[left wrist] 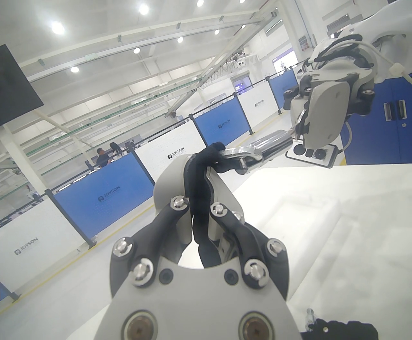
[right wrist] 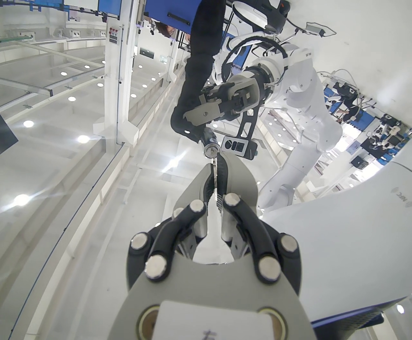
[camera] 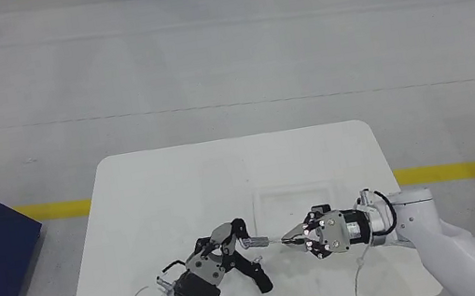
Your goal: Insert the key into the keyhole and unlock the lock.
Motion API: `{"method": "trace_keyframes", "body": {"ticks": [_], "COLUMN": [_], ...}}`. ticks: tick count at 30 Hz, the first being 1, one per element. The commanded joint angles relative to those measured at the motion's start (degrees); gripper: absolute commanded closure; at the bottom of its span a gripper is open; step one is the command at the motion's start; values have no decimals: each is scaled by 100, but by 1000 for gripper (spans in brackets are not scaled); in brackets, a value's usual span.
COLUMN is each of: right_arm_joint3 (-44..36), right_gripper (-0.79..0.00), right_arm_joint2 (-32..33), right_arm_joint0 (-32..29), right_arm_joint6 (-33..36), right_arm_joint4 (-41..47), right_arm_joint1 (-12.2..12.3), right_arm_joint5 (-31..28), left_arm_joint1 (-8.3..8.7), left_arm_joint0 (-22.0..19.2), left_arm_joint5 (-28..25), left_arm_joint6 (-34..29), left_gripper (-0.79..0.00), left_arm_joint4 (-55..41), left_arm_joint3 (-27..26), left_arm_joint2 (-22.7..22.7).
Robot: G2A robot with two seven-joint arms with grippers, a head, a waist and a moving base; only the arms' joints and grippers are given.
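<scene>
Above the white table (camera: 178,186), the left hand (left wrist: 222,157) is clamped on the silver lock (left wrist: 267,145). The right hand (right wrist: 217,165) pinches the key (right wrist: 213,175), whose tip meets the keyhole (right wrist: 210,150).

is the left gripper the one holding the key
No, the right gripper pinches the key, while the left gripper is shut on the lock.

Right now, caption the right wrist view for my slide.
Right gripper holds key at keyhole of lock gripped by left gripper.
</scene>
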Motion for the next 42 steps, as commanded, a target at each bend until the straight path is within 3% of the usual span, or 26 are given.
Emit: {"method": "trace_keyframes", "body": {"ticks": [1,10,19,29,36,42], "right_arm_joint3": [-55,-518,-1023,-1162,-1145,-1145], "right_gripper": [-785,-785,-785,-785,-785,-785], "right_arm_joint2": [-8,600,1778,2255,2263,2263], "right_arm_joint0": [-22,-517,-1845,-2689,-2751,-2751], "right_arm_joint6": [100,401,354,-149,-242,-242], "right_arm_joint4": [-83,-1294,-2740,-4014,-4187,-4187], "right_arm_joint1": [5,149,268,218,201,201], "right_arm_joint5": [-73,-1397,-4006,-6186,-6393,-6393], "left_arm_joint1": [-6,-8,-15,-13,-1,42], "left_arm_joint0": [-7,-49,-110,-132,-113,-149], "left_arm_joint5": [-66,-203,-216,-216,-200,-91], "left_arm_joint6": [24,7,-27,-39,-76,-251], "left_gripper": [0,0,0,0,0,0], "left_arm_joint4": [-183,-465,-515,-511,-547,-486], "left_arm_joint3": [6,-11,39,46,17,-353], "left_arm_joint2": [5,7,73,112,60,-244]}}
